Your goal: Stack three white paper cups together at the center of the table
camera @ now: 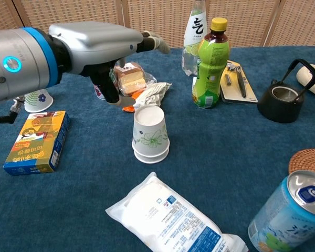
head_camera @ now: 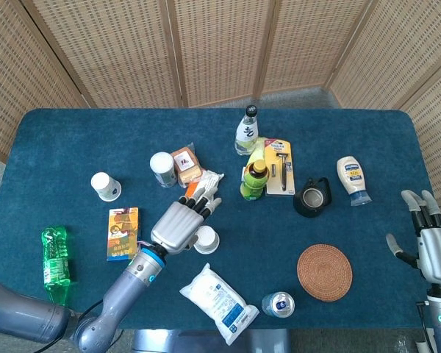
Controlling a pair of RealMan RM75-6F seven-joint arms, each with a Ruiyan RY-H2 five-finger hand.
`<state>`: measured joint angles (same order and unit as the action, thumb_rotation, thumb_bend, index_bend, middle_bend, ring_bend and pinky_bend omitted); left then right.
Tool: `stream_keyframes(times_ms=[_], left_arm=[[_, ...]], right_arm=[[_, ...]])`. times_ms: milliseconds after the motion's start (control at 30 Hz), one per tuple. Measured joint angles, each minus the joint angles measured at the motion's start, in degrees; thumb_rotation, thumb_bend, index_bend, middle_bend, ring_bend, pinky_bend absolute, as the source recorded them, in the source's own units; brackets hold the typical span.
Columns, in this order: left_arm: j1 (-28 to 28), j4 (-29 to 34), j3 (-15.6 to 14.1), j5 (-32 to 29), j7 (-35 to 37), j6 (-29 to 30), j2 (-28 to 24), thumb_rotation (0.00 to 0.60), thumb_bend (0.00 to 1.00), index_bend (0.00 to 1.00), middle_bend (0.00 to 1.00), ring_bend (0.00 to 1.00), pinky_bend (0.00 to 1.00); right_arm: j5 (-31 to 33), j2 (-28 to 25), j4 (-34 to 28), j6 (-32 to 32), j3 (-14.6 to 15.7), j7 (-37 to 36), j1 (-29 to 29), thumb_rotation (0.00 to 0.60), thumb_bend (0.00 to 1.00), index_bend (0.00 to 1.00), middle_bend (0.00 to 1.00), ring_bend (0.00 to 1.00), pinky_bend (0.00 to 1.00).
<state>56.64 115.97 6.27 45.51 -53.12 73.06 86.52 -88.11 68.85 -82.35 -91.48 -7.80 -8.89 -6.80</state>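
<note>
Two white paper cups with a green leaf print stand upside down, nested as one stack (head_camera: 205, 240) (camera: 150, 135) near the table's middle. My left hand (head_camera: 180, 224) (camera: 102, 44) hovers just left of and behind the stack, fingers spread and holding nothing. A third white paper cup (head_camera: 106, 186) (camera: 35, 98), printed in blue, stands upside down at the far left. My right hand (head_camera: 430, 243) hangs by the table's right edge, fingers apart and empty; the chest view does not show it.
Around the stack lie a white packet (camera: 173, 218), a yellow-blue box (camera: 37, 142) and snack wrappers (camera: 147, 94). A green bottle (camera: 210, 63), black kettle (camera: 283, 97), drink can (camera: 291, 215), woven coaster (head_camera: 324, 272) and lying green bottle (head_camera: 55, 256) stand further off.
</note>
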Motion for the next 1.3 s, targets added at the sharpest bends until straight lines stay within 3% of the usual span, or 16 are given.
stream_keyframes(times_ms=[167, 367, 500, 700, 1000, 1300], left_arm=[[-1.67, 1.73, -1.96, 2.79, 0.23, 1.17, -3.04, 0.6, 0.36, 0.0, 0.0, 0.0, 0.28], [-5.88, 5.02, -5.82, 7.1, 2.65, 3.0, -11.61, 0.6, 0.36, 0.0, 0.0, 0.0, 0.28], [-9.35, 5.71, -8.13, 9.99, 6.84, 3.65, -18.76, 0.6, 0.36, 0.0, 0.0, 0.0, 0.28], [-12.26, 2.27, -8.52, 10.12, 14.91, 1.0, -25.24, 0.6, 0.36, 0.0, 0.0, 0.0, 0.28], [-12.88, -7.41, -6.72, 3.23, 18.92, -6.64, -26.92, 0.6, 0.36, 0.0, 0.0, 0.0, 0.28], [-11.68, -14.74, -5.37, -6.01, 16.2, -11.46, -24.72, 0.6, 0.36, 0.0, 0.0, 0.0, 0.27]], right_arm=[[0.02, -0.08, 0.08, 0.05, -0.07, -0.39, -0.05, 0.6, 0.35, 0.07, 0.15, 0.0, 0.22], [-0.39, 0.08, -0.06, 0.17, 0.17, 0.02, -0.15, 0.6, 0.35, 0.07, 0.15, 0.0, 0.22], [-0.9, 0.44, -0.25, 0.38, 0.57, 0.7, -0.28, 0.6, 0.36, 0.07, 0.15, 0.0, 0.22], [-1.63, 1.11, -0.22, 0.86, 1.27, 1.77, -0.48, 0.6, 0.35, 0.07, 0.15, 0.0, 0.22], [-1.32, 1.41, 0.24, 1.19, 1.31, 1.63, -0.55, 0.6, 0.35, 0.07, 0.15, 0.0, 0.22], [-1.32, 1.17, 0.06, 0.89, 1.2, 1.21, -0.48, 0.6, 0.36, 0.07, 0.15, 0.0, 0.22]])
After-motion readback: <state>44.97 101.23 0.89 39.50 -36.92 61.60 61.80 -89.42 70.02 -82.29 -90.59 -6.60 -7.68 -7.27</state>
